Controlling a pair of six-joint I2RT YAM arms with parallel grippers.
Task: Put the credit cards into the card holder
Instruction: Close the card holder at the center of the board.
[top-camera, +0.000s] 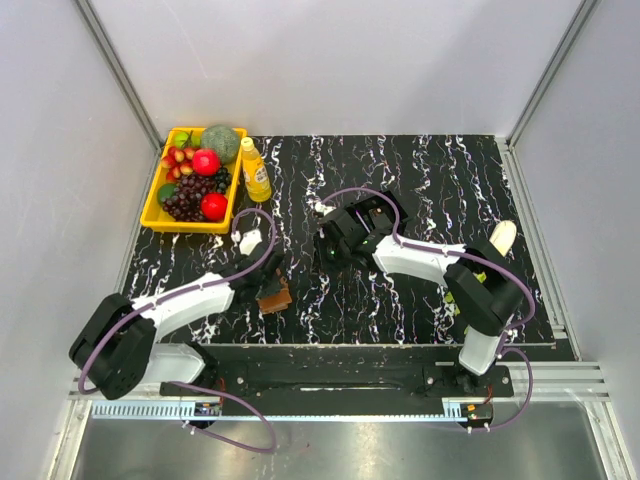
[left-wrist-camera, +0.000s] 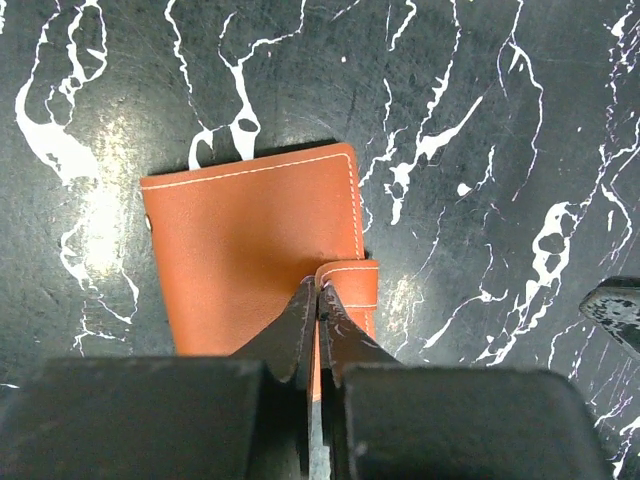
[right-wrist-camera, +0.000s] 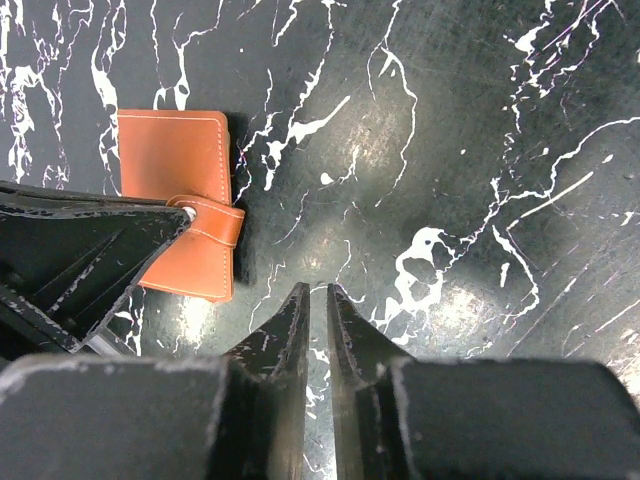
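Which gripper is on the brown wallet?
The left gripper, shut on the brown leather card holder's strap; the right gripper hovers over black marbled table.

i count one brown card holder (top-camera: 274, 297), one yellow tray (top-camera: 180, 227), one bottle (top-camera: 256, 172), two red round fruits (top-camera: 206, 162), one bunch of dark grapes (top-camera: 190, 192), and two grippers of mine: left gripper (left-wrist-camera: 318, 292), right gripper (right-wrist-camera: 318, 292).

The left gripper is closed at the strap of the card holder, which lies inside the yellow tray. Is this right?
No: the card holder lies on the black table, not inside the tray, as the top external view shows. The rest holds.
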